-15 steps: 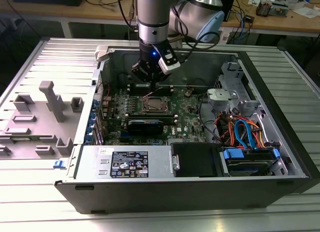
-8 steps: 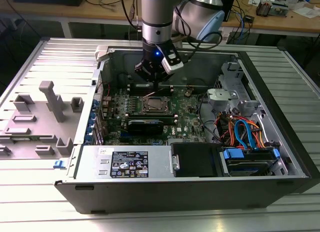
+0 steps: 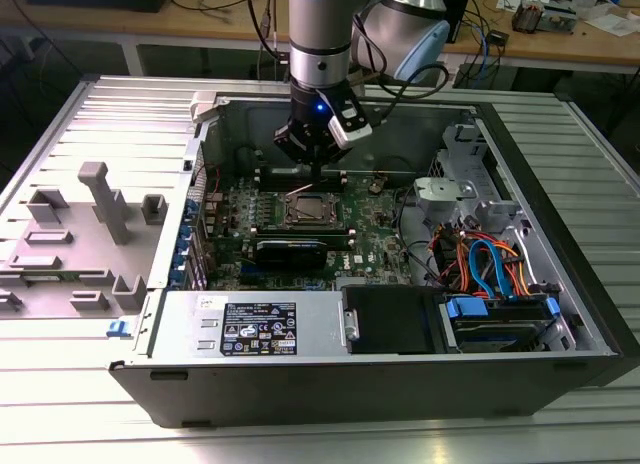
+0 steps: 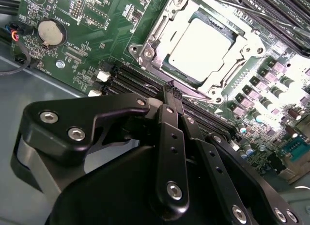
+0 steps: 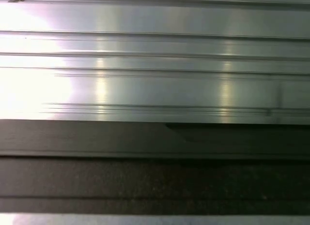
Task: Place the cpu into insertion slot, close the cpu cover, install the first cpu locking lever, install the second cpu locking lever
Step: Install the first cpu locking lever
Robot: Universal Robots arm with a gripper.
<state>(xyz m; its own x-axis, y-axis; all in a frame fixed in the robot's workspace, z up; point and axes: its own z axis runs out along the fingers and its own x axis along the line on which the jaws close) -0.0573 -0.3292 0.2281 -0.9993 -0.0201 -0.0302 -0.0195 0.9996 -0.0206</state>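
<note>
Silver-grey metal catches the light: the cpu (image 4: pixel 206 43) lies flat in the insertion slot (image 4: pixel 160 64) on the green board, with the cpu cover (image 4: pixel 244 38) down around it as a frame, I judge. My gripper (image 4: pixel 173 91) hangs just beside the socket's near edge, fingers pressed together on nothing, tips aimed at the rim. In the exterior view the gripper (image 3: pixel 312 162) stands just behind the socket. I read out no labels.
</note>
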